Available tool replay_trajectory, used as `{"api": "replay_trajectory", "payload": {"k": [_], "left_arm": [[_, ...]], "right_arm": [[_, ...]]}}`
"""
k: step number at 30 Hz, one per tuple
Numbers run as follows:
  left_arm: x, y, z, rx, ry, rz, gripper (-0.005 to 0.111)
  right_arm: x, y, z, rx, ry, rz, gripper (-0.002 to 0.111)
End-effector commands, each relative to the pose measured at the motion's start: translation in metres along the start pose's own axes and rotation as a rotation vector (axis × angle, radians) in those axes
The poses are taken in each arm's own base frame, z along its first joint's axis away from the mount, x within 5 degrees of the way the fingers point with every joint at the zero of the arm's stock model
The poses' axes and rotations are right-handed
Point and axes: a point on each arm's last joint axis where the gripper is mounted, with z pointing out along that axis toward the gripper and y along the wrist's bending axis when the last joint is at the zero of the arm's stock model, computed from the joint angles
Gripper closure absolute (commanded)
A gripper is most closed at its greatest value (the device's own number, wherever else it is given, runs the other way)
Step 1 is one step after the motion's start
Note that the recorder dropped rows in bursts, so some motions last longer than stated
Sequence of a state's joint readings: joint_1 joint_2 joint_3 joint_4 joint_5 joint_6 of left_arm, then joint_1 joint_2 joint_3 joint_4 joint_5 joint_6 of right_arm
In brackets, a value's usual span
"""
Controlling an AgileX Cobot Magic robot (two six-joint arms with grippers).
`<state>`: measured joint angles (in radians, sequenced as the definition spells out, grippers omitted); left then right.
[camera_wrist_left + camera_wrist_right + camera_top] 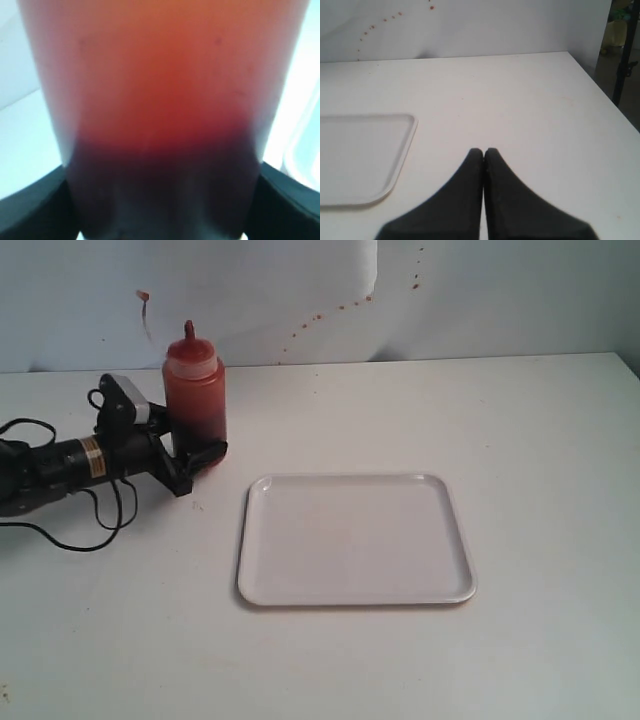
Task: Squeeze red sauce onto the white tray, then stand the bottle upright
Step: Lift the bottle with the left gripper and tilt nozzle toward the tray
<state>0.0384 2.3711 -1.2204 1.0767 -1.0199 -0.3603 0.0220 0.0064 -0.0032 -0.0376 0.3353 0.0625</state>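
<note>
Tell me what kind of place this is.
Most likely a robot test bench rather than a kitchen: a plain white table, a white backdrop flecked with red drops, and the cabled left gripper closed around a sauce bottle beside a white tray.

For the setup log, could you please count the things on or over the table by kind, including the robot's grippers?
bottle: 1
white tray: 1
grippers: 2 (left gripper, right gripper)
Total: 4
</note>
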Motion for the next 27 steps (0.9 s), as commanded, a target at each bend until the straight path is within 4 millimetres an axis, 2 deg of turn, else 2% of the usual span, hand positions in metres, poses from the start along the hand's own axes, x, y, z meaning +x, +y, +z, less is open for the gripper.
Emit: {"api": "replay_trajectory", "payload": {"k": [1,7,10,15,17,20,21,23,25,27], "left_arm": [[-0.052,0.005,-0.029,0.028,-0.097,0.141,0.107],[-0.084,-0.005,-0.063,-0.02,-0.036,0.203,0.107],[-0.09,-0.019,-0.077,-0.032,0.027,0.217,0.107],[-0.099,-0.043,-0.095,-0.036,0.03,0.238,0.107],[-0.101,-0.057,-0.093,-0.016,0.059,0.282,0.107],[-0.106,-0.087,-0.069,0.067,0.116,0.418,0.107],[-0.107,-0.094,-0.064,0.076,0.12,0.457,0.107],[-0.111,-0.11,-0.048,0.071,0.147,0.574,0.107],[-0.117,-0.119,-0.036,0.028,0.173,0.72,0.107],[-0.124,-0.116,-0.032,-0.032,0.159,0.765,0.107]], "right_arm": [[0.001,0.0,0.0,0.004,-0.005,0.0,0.108],[0.001,0.0,0.0,0.004,-0.005,0.0,0.108],[0.001,0.0,0.0,0.004,-0.005,0.0,0.108],[-0.005,-0.001,0.0,0.018,-0.064,-0.061,0.108],[-0.013,0.003,-0.001,-0.047,-0.153,0.161,0.108],[-0.035,-0.001,-0.008,-0.079,-0.402,0.444,0.108],[-0.036,-0.002,-0.008,-0.085,-0.414,0.51,0.108],[-0.035,0.002,-0.008,-0.12,-0.352,0.534,0.108],[-0.055,0.009,-0.019,-0.217,-0.327,0.52,0.108],[-0.078,0.014,-0.031,-0.304,-0.332,0.502,0.108]]}}
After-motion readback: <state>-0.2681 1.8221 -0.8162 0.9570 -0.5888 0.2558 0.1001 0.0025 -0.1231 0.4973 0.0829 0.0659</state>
